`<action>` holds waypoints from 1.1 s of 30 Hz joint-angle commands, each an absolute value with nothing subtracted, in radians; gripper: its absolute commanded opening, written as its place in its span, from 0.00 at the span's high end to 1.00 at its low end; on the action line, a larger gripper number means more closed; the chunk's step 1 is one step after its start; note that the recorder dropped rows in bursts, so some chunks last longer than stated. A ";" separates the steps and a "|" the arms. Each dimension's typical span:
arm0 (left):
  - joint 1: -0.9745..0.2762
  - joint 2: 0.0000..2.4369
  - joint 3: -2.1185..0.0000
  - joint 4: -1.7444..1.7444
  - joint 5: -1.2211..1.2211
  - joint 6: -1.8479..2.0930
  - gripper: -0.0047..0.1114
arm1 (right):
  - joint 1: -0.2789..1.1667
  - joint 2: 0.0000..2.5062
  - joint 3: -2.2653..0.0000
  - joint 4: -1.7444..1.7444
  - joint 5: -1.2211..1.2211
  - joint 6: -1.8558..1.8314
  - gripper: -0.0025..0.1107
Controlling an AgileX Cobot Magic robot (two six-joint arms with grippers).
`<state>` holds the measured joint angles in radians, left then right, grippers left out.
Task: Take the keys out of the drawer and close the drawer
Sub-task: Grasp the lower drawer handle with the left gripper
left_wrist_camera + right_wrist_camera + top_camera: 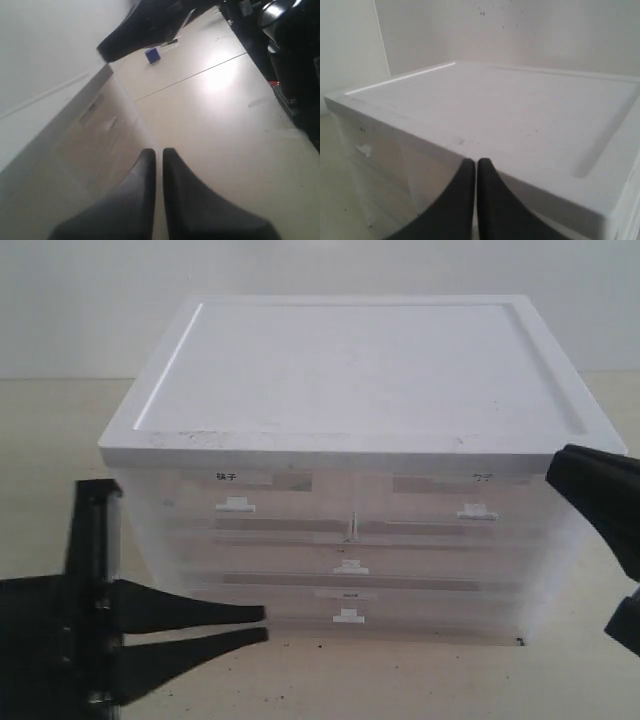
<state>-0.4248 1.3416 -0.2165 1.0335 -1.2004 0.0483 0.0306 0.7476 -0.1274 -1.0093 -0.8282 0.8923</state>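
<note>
Beige bench [420,680] carries a white-topped cabinet [350,370]. The drawer [430,614], lowest, sits shut; keys not discernible through its front. Left tool [264,624] pressed together, empty, near the drawer's left end. Right tool [476,161] pressed together at the cabinet's near right top corner.

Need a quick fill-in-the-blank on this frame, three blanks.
The black left pincer is level with the ___ translucent plastic drawer of the white-topped cabinet. Both it and the black right pincer are ___. The small cube on the beige table is ___.
Missing: lowest; shut; blue.
</note>
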 commanded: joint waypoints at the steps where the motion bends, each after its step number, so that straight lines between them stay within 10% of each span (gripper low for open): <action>1: -0.619 1.489 -0.269 0.754 -1.091 0.349 0.92 | 0.031 0.820 -0.133 -1.015 -0.878 0.860 0.98; 10: -0.829 1.713 -0.408 0.366 -0.959 0.741 0.73 | 0.031 0.831 -0.133 -1.013 -0.868 0.846 0.98; 33: -0.847 1.839 -0.465 0.135 -1.017 1.185 0.73 | 0.031 0.831 -0.133 -1.008 -0.863 0.846 0.98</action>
